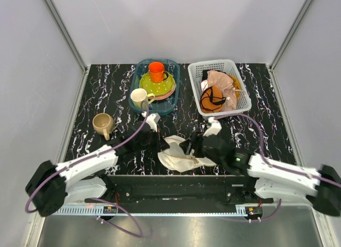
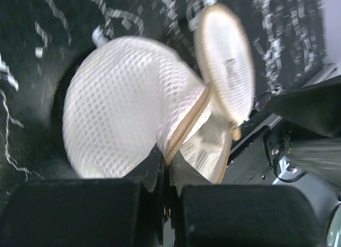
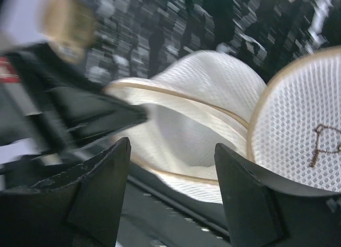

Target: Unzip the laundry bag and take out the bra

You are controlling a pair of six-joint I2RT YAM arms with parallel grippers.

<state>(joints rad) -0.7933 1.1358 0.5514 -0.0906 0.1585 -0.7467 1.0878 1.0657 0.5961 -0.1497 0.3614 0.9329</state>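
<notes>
**Operator:** What's in front of me, biggest first?

**Spotter:** Your table [image 1: 106,87] is a glossy black slab veined with white. At its far side stands a white plastic basket [image 1: 197,71] with lattice walls. Left of it is a translucent blue tray [image 1: 177,84], round-cornered, holding a green dotted plate [image 1: 162,87] with an orange cup [image 1: 156,71] on it.

**Operator:** And the laundry bag?

**Spotter:** The laundry bag [image 1: 181,159] lies slumped at the near edge, between your two arms. It's cream-white honeycomb mesh, soft and crumpled. Its round flat face, bound in tan tape, stands tilted up and carries a small dark print. The zip [image 2: 186,124] is a tan strip curving along a gaping mouth.

**Operator:** Where's the bra?

**Spotter:** Well apart from the bag. The bra [image 1: 212,97] sits in the basket's near left corner, a rounded orange-brown padded lump crossed by black straps, touching a rumpled pale pink cloth [image 1: 224,81].

**Operator:** Smaller things?

**Spotter:** A smooth cream mug [image 1: 139,98] at the tray's near left corner, and a tan mug [image 1: 102,124] farther left.

**Operator:** My grippers?

**Spotter:** Your left gripper [image 2: 169,188] has its black fingers pressed together, pinching the bag's zip edge. Your right gripper [image 3: 171,151] stands spread, its matte, scuffed fingers facing the bag's mouth. Whether they touch the mesh I cannot tell.
</notes>
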